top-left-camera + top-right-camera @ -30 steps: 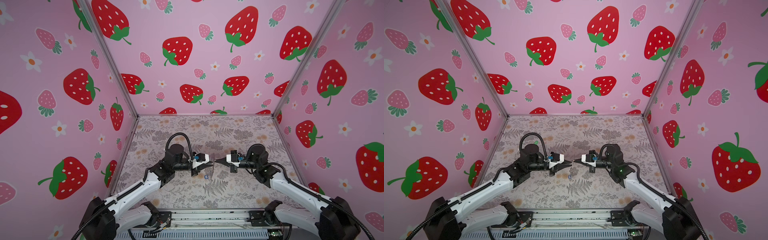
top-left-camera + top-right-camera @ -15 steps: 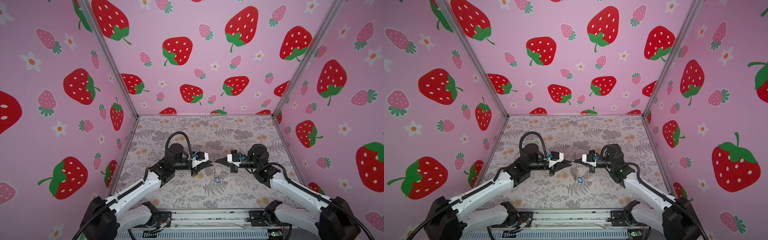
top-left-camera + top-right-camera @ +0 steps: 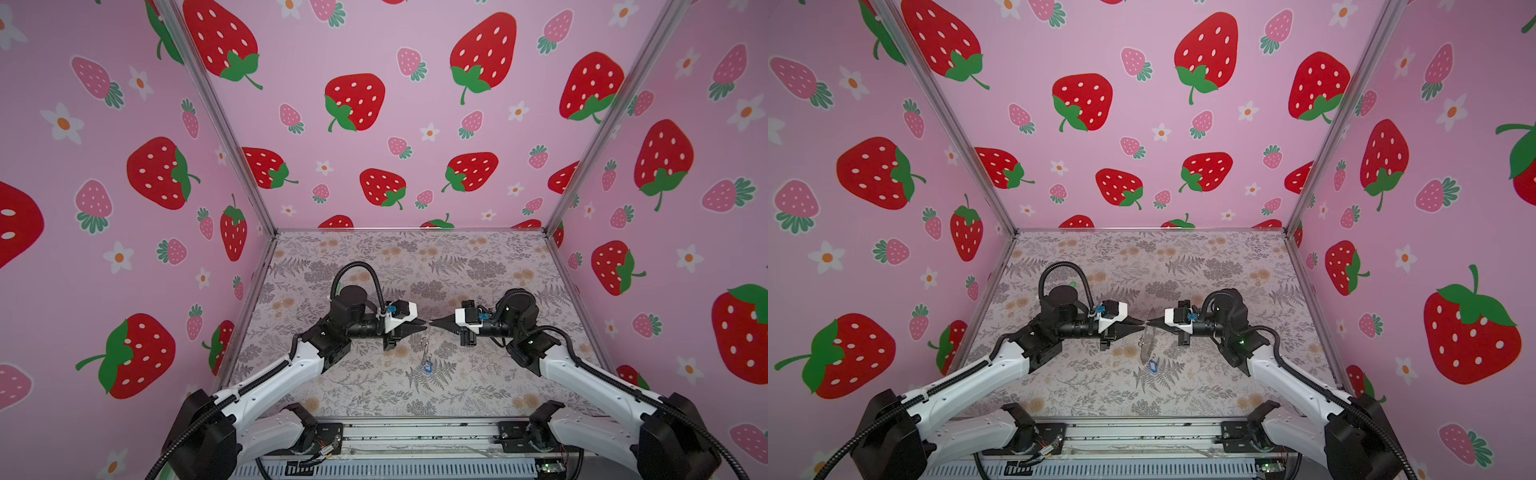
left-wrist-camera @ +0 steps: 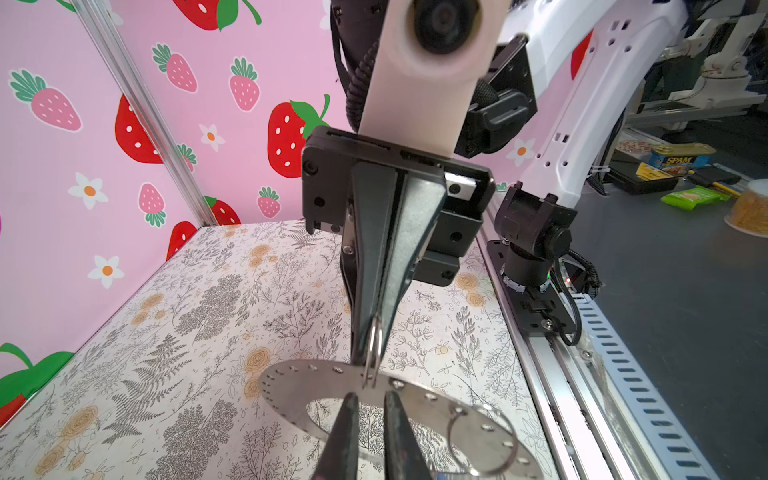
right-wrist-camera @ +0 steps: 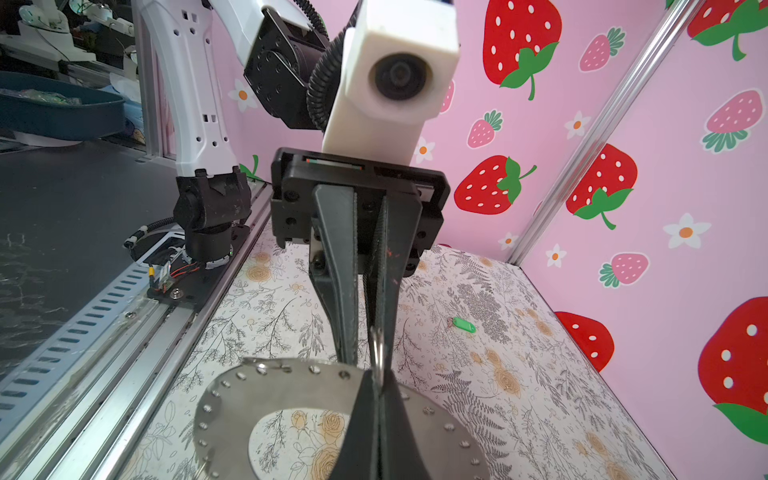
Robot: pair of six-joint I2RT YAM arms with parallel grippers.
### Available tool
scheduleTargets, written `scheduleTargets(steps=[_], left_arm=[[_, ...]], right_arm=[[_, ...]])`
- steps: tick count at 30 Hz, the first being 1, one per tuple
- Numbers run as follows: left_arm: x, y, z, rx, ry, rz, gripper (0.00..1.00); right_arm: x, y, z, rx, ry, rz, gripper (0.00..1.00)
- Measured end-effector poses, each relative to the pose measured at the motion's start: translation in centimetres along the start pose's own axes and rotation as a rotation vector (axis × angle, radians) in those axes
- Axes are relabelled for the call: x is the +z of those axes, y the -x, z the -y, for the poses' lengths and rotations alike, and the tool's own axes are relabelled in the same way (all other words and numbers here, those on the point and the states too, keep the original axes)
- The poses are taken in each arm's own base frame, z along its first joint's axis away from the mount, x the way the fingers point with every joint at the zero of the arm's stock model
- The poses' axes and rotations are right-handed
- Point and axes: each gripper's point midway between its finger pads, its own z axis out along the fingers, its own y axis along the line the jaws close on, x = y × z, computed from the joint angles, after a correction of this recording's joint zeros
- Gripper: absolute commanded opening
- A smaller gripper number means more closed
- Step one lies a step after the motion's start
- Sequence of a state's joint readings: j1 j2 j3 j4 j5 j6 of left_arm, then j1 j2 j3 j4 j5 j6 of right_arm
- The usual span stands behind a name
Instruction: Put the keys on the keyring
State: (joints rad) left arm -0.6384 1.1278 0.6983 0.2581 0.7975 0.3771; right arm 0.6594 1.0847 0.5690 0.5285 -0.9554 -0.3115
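Note:
The keyring point(image 4: 291, 386), a flat grey perforated metal ring, hangs below the two meeting gripper tips in both top views point(image 3: 1147, 338). A small wire ring point(image 4: 373, 349) passes through one of its holes. My right gripper point(image 5: 378, 386) is shut on that wire ring. My left gripper point(image 4: 371, 405) faces it tip to tip point(image 3: 424, 323), jaws a little apart on either side of the wire ring's end, gripping nothing I can see. The blue key point(image 3: 428, 366) dangles from the keyring on a larger wire ring point(image 4: 482, 440). The green key point(image 5: 463, 325) lies on the floor behind the left arm.
Pink strawberry walls point(image 3: 374, 124) close the left, back and right sides. The floor is a floral sheet point(image 3: 478, 257). A metal rail point(image 3: 415, 436) with both arm bases runs along the front edge. Tins and packets point(image 4: 681, 158) lie outside the cell.
The keyring and blue key have swung down and rightward from beside the left gripper to hang under the tips. The left gripper has edged toward the right one.

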Motion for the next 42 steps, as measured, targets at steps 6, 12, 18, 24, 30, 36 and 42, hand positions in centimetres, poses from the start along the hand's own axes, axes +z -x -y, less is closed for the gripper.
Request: scheduleTargets(steps=[6, 12, 18, 24, 30, 36, 42], left_arm=[[0.0, 0.2, 0.1, -0.002, -0.005, 0.008, 0.15], [0.0, 0.6, 0.0, 0.004, -0.003, 0.014, 0.14], [0.0, 0.6, -0.1, 0.006, -0.004, 0.018, 0.09], [0.0, 0.7, -0.1, 0.002, -0.007, 0.018, 0.01], [0.0, 0.4, -0.1, -0.007, -0.011, 0.006, 0.0], [-0.2, 0.8, -0.4, 0.001, -0.014, -0.039, 0.0], [-0.7, 1.3, -1.4, 0.024, 0.033, -0.162, 0.0]], right_arm=[[0.1, 0.0, -0.1, 0.0, 0.006, 0.002, 0.0], [0.2, -0.1, -0.2, 0.006, 0.01, 0.0, 0.0], [0.2, -0.2, -0.2, 0.007, 0.013, 0.001, 0.0], [0.3, -0.3, -0.3, 0.01, 0.023, 0.004, 0.0], [0.5, -0.7, -0.3, 0.029, 0.023, -0.003, 0.21], [0.3, -1.5, 0.8, 0.033, -0.054, -0.054, 0.33], [-0.6, -1.5, 1.9, -0.019, -0.148, -0.118, 0.34]])
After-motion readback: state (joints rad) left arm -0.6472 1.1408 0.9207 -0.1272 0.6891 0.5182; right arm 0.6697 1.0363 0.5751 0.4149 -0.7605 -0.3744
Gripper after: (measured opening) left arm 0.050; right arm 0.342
